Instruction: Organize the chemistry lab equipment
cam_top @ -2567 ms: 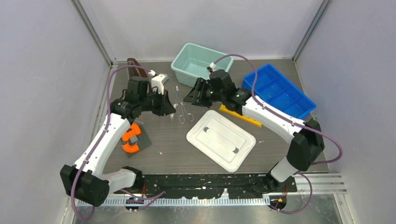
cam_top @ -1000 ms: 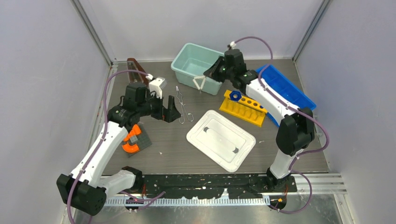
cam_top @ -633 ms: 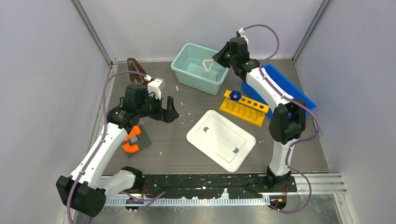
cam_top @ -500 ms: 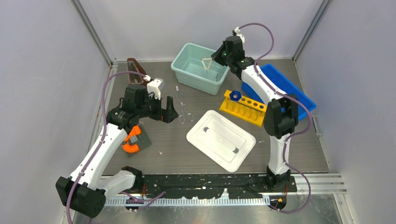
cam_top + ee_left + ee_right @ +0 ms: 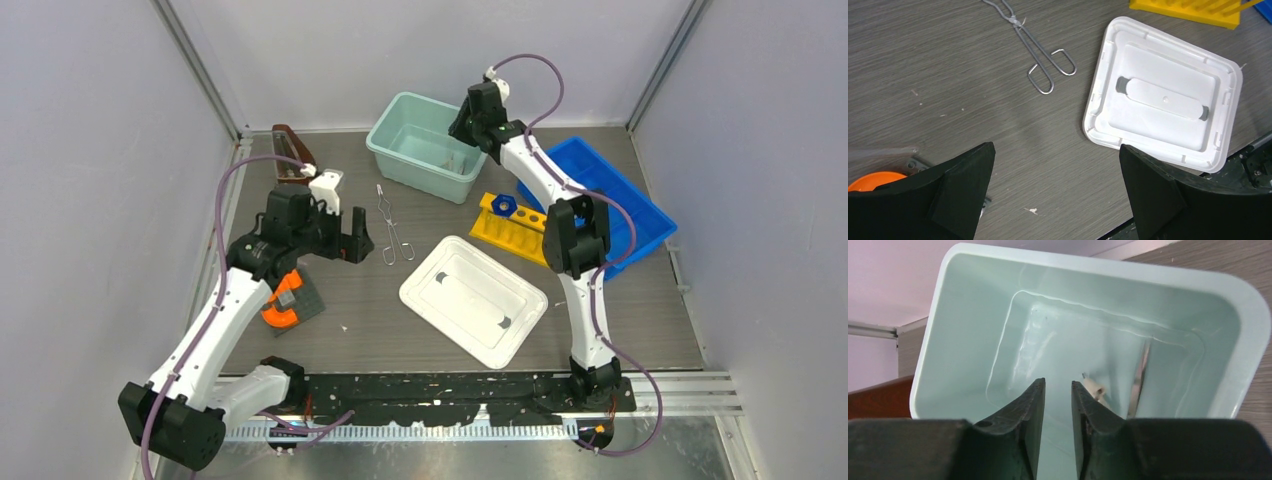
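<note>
Right fingers (image 5: 1030, 415): slightly parted, nothing between them, poised over the teal bin (image 5: 978, 315).
White triangle (image 5: 1094, 389): on the bin's floor, partly hidden behind one finger.
Left fingers (image 5: 963, 185): spread wide, empty, above the worktop (image 5: 948, 75).
Tongs (image 5: 1038, 50): flat on the worktop, near the white lid (image 5: 1163, 95).
Blue knob (image 5: 504, 206): on the yellow rack (image 5: 520, 235).

Bright, even, diffuse light filled the scene, leaving only faint, soft shadows on the grey wood-grain table (image 5: 372, 322) in front of the pale green plastic tub (image 5: 415, 172). Weak glare streaked the tub's floor. Nearest the lens, before the tub, the black right gripper (image 5: 1058, 390) looked slightly blurred.
</note>
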Action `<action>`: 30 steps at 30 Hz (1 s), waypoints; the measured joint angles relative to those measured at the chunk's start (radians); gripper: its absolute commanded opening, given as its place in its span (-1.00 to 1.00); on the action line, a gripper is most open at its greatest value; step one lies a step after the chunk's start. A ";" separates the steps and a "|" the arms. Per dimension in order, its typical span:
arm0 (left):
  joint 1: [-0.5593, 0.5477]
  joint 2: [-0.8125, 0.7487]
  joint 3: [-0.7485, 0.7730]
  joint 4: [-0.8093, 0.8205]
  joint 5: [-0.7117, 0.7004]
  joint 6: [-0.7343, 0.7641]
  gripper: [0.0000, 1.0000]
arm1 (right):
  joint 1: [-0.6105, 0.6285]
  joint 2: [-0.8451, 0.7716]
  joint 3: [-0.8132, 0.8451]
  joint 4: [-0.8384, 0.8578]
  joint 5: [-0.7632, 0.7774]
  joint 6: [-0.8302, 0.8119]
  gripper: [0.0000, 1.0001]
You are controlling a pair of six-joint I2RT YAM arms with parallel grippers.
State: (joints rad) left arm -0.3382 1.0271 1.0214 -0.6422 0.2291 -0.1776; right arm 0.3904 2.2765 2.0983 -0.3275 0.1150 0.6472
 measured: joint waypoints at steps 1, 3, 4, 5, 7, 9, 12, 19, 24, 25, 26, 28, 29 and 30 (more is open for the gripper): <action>0.000 0.000 -0.005 0.002 -0.013 -0.003 0.99 | 0.000 0.000 0.014 -0.016 0.000 -0.005 -0.11; 0.000 -0.001 -0.023 0.004 -0.045 -0.010 0.99 | 0.000 -0.002 0.043 -0.043 0.004 -0.018 0.04; 0.000 -0.002 -0.031 0.005 -0.056 -0.018 0.99 | 0.000 -0.006 0.051 -0.056 0.006 -0.023 0.11; 0.000 -0.002 -0.042 0.005 -0.069 -0.026 0.99 | 0.000 -0.016 0.053 -0.071 0.008 -0.027 0.14; 0.000 0.000 -0.055 0.005 -0.099 -0.046 0.99 | 0.000 -0.044 0.046 -0.115 0.011 -0.037 0.20; 0.000 0.011 -0.055 0.008 -0.126 -0.071 0.91 | 0.001 -0.096 -0.001 -0.141 0.014 -0.048 0.24; 0.000 0.055 -0.036 0.007 -0.152 -0.113 0.76 | 0.005 -0.214 -0.107 -0.186 0.027 -0.061 0.25; 0.000 0.202 0.026 0.029 -0.192 -0.231 0.32 | 0.048 -0.576 -0.372 -0.212 0.044 -0.114 0.24; 0.000 0.345 0.070 0.109 -0.250 -0.290 0.18 | 0.069 -0.814 -0.569 -0.196 0.024 -0.122 0.24; 0.000 0.378 0.079 0.130 -0.261 -0.298 0.15 | 0.071 -0.857 -0.612 -0.194 0.018 -0.122 0.23; 0.000 0.411 0.089 0.151 -0.269 -0.309 0.13 | 0.072 -0.895 -0.652 -0.194 0.014 -0.121 0.23; 0.000 0.479 0.111 0.196 -0.280 -0.323 0.10 | 0.074 -0.960 -0.723 -0.192 0.000 -0.118 0.23; 0.000 0.516 0.125 0.222 -0.282 -0.335 0.08 | 0.074 -0.991 -0.757 -0.190 -0.007 -0.116 0.23; 0.000 0.556 0.142 0.248 -0.284 -0.341 0.07 | 0.076 -1.017 -0.787 -0.190 -0.013 -0.114 0.23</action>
State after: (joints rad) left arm -0.3378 1.5833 1.1629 -0.3946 -0.0547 -0.5190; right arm 0.4660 1.2591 1.3109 -0.5179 0.1024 0.5327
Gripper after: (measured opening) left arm 0.556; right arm 0.617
